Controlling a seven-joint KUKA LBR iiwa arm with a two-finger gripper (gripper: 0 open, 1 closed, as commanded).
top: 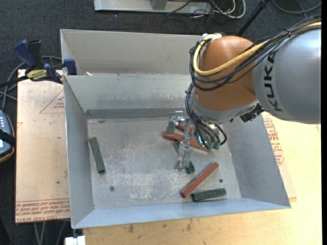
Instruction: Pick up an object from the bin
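Note:
My gripper [181, 163] reaches down into the right half of the bin, below the arm's orange cover. Its tip is at the bin floor, right beside a small dark green piece [190, 168]. A red flat thing [171, 135] lies just behind it, partly hidden by the gripper body. To the front right, a red bar [200, 179] lies slanted. A dark green bar [208, 194] rests next to the red bar's lower end, close to the front wall. Nothing shows held in the gripper.
A grey-green bar [96, 155] lies alone by the left wall. A green thing [212, 144] peeks out under the arm's cables at the right. The orange cover and cables hang over the bin's back right part.

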